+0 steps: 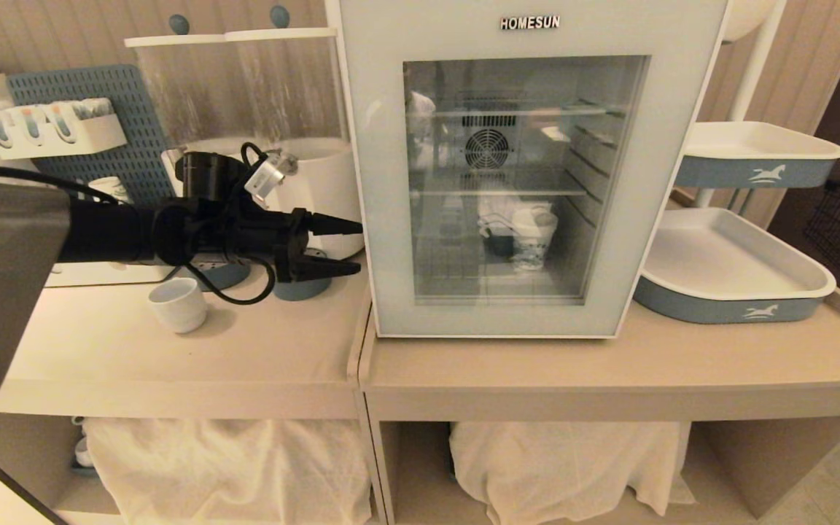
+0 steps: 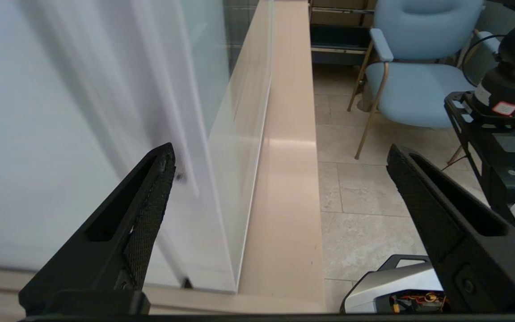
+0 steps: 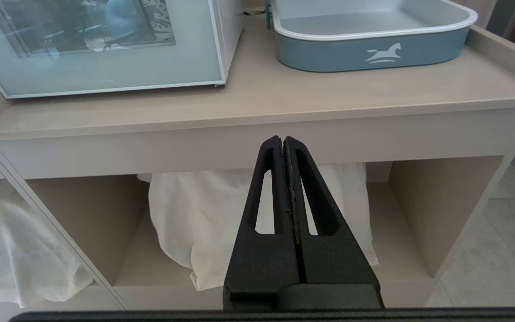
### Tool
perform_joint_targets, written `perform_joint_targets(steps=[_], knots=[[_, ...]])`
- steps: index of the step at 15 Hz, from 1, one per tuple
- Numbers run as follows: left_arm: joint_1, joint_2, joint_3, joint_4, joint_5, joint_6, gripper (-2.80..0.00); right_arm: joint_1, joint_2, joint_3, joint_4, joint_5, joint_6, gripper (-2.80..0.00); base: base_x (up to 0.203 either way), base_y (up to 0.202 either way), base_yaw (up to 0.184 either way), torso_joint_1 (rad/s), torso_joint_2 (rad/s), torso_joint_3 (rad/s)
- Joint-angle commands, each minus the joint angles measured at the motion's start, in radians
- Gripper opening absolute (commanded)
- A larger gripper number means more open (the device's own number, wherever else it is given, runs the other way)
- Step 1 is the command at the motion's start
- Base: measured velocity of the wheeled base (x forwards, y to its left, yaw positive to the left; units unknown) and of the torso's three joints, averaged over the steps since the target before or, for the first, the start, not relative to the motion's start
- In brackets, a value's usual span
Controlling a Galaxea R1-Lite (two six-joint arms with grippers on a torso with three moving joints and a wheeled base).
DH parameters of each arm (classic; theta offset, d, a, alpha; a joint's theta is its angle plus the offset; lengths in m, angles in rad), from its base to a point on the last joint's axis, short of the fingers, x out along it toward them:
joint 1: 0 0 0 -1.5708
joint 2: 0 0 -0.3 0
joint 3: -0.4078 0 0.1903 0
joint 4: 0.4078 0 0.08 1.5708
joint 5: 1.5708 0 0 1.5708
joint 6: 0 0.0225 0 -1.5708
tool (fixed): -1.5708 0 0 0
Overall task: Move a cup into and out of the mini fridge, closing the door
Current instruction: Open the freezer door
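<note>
— So, what takes up the most room in front of you?

— The mini fridge (image 1: 529, 168), a white box filling the upper middle of the head view, stands on the pale counter (image 1: 609, 364). The door (image 1: 526, 306) is flat against the body: a clear glass pane in a wide smooth frame, its lower edge set a little back from the counter's front lip. Behind the glass I see wire shelves, a round fan grille and a patterned paper cup (image 1: 534, 244), blurred by reflections.

— And to the sides?

— At right, two rounded blue-and-white trays (image 1: 737, 310), one raised on a stand, the other on the counter just beside the fridge. At left center, a bare stretch of counter runs forward to the edge.

— Where are your hands?

— My left gripper (image 1: 343, 246) is level at the left center, its black textured fingers (image 2: 150, 210) spread wide with nothing between them, tips just beside the fridge's left edge. My right gripper (image 3: 284, 179) hangs in front of the counter's lower shelf, fingers pressed together on nothing, white cloth (image 3: 204, 214) behind.

— The cup?

— The cup (image 1: 178, 304), small, squat, glossy white, sits on the counter at lower left, below my left arm and well apart from the fridge.
</note>
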Motion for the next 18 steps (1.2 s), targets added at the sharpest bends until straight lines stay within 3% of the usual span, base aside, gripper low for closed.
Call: perform_joint_targets(steps=[1, 10, 18], knots=[[0.000, -0.002, 0.000, 0.001, -0.007, 0.003, 0.00, 0.000, 0.000, 0.016, -0.001, 0.000, 0.000, -2.80, 0.000, 0.000, 0.000, 0.000, 0.00, 0.000], [-0.002, 0.024, -0.067, 0.002, -0.004, -0.005, 0.00, 0.000, 0.000, 0.017, -0.001, 0.000, 0.000, -2.80, 0.000, 0.000, 0.000, 0.000, 0.00, 0.000], [-0.049, 0.043, -0.101, 0.005, 0.033, -0.024, 0.00, 0.000, 0.000, 0.016, 0.000, 0.000, 0.000, -2.80, 0.000, 0.000, 0.000, 0.000, 0.00, 0.000]])
